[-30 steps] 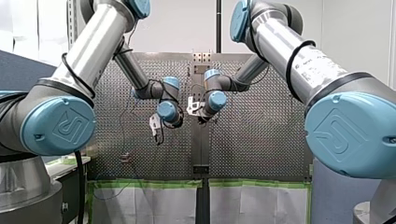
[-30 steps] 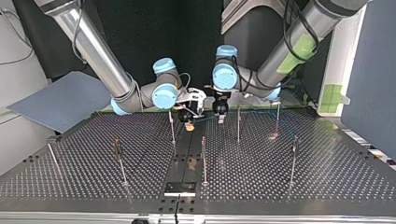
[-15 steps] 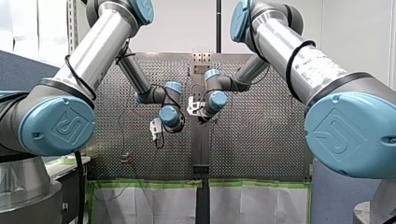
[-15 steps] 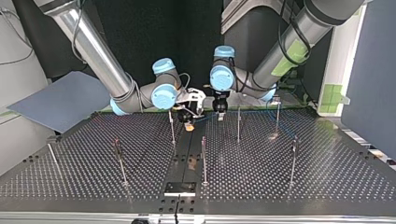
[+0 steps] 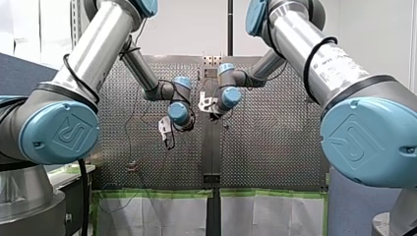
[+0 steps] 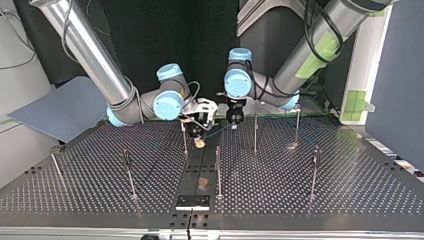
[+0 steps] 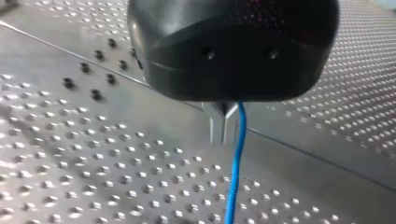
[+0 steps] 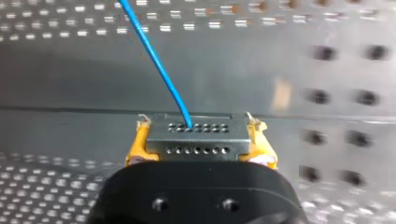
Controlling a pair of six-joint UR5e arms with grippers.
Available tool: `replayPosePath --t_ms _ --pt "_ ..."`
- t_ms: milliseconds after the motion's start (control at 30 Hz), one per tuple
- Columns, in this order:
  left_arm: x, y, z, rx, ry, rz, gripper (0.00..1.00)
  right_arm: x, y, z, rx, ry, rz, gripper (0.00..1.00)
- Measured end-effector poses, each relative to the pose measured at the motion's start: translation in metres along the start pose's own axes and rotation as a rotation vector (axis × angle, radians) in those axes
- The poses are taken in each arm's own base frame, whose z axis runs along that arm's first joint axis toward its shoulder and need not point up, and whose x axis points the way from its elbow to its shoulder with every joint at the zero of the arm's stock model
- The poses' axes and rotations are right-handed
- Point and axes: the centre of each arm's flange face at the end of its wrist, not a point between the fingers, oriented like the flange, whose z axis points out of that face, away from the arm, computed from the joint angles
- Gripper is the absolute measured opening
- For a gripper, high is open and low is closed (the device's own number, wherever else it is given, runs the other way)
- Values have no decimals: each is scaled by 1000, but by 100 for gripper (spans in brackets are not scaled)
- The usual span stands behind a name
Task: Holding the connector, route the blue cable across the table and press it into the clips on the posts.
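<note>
A black backdrop stands well behind my right gripper's fingers. A slate-blue board lies far out to their side, by a white wall. The front view shows a pale wall and white sheets edged with green tape.

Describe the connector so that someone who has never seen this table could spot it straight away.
On the perforated table, look to the dark middle strip, where my right gripper hangs. Between its yellow pads sits the connector: a small grey block with two rows of tiny holes, the only thing the blue cable plugs into.
</note>
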Motion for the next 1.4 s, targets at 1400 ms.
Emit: replayPosePath --t_ms 1400 --pt "-181 -46 -97 102 -226 -64 0 163 -13 -143 66 117 30 0"
